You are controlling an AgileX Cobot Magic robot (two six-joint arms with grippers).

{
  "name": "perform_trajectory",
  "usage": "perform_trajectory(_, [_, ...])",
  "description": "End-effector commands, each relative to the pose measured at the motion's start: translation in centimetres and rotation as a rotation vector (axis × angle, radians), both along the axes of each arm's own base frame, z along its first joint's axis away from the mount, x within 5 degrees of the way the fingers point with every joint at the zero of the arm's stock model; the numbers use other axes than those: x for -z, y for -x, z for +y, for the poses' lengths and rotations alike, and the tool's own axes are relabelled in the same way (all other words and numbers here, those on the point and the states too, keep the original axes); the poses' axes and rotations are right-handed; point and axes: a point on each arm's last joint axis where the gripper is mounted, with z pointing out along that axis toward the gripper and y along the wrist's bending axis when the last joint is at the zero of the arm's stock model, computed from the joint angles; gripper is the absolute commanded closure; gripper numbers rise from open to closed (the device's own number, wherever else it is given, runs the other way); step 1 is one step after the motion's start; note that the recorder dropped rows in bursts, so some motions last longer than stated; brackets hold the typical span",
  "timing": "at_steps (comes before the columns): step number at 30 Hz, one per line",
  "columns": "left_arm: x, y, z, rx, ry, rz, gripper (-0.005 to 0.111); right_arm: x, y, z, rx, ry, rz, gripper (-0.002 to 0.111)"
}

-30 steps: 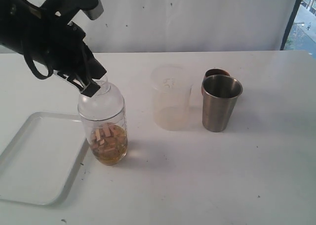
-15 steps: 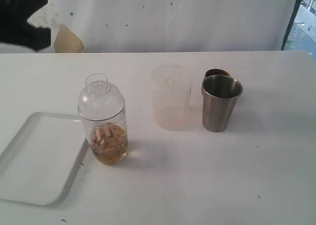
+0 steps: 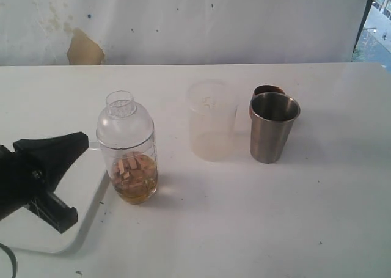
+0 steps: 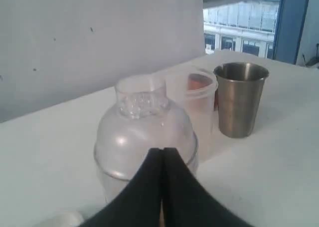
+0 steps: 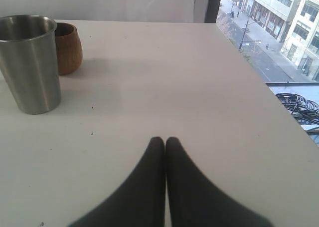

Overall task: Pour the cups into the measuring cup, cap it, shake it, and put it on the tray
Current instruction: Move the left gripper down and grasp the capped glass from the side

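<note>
The left pincer [image 4: 162, 150] is closed, its two black fingers pressed together with nothing between them. It sits well above the tray [image 3: 93, 209], and the left arm [image 3: 36, 174] hides much of that tray.

Right in front of its tips stands the measuring cup [image 3: 128, 168], upright on the counter [image 3: 244, 217] just beside the tray's rim, not on the tray. The tips do not touch the cup. A clear domed lid [image 3: 122, 122] with a short open neck caps the cup. At the bottom lies amber liquid with pale chunks [image 3: 135, 179].

Beyond the cup from this pincer stands the tumbler [image 3: 212, 122], upright and near the steel cup [image 3: 274, 126]. Farther off on the same line, the wooden cup [image 3: 267, 93] sits just behind the steel one, with only its rim showing in the exterior view.

The right pincer [image 5: 165, 139] is also closed and empty, well above bare counter and out of the exterior view. The steel cup and wooden cup stand well ahead of it, off to the side where the other arm works. The wooden one is the farther, close against the steel cup's side.
</note>
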Motion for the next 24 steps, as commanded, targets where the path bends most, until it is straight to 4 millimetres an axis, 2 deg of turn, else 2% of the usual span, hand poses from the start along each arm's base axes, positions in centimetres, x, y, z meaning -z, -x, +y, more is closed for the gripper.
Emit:
perform_trajectory(1, [1.1,-0.3,-0.4,0.022,-0.014,0.032,0.107,0.1,0.0,0.0,0.009,-0.001,-0.005,0.108])
perform_trajectory(2, [1.4,-0.3,-0.4,0.019,-0.024,0.049,0.107,0.1,0.0,0.0,0.009,-0.001,-0.005,0.108])
perform_trajectory(4, [2.5,-0.4,-0.4,0.009,-0.081,0.117,0.095,0.1,0.0,0.0,0.009,-0.001,-0.005,0.108])
perform_trajectory(5, [3.0,-0.5,-0.4,0.012,-0.117,0.136,0.078,0.1,0.0,0.0,0.009,-0.001,-0.005,0.108])
perform_trajectory(6, [3.1,-0.5,-0.4,0.017,-0.133,0.134,0.069,0.1,0.0,0.0,0.009,-0.001,-0.005,0.108])
perform_trajectory(7, [3.5,-0.6,-0.5,0.028,-0.165,0.118,0.040,0.1,0.0,0.0,0.009,-0.001,-0.005,0.108])
perform_trajectory(8, [3.8,-0.7,-0.6,0.034,-0.184,0.116,0.017,0.1,0.0,0.0,0.009,-0.001,-0.005,0.108])
perform_trajectory(9, [4.1,-0.8,-0.6,0.040,-0.201,0.116,0.001,0.1,0.0,0.0,0.009,-0.001,-0.005,0.108])
perform_trajectory(13, [4.8,-1.4,-1.1,0.046,-0.149,0.102,0.002,0.1,0.0,0.0,0.009,-0.001,-0.005,0.108])
perform_trajectory(16, [5.4,-2.7,-1.4,-0.015,-0.079,0.103,0.002,0.1,0.0,0.0,0.009,-0.001,-0.005,0.108])
perform_trajectory(24, [7.6,-5.7,-3.1,-0.010,-0.108,0.161,0.002,0.1,0.0,0.0,0.009,-0.001,-0.005,0.108])
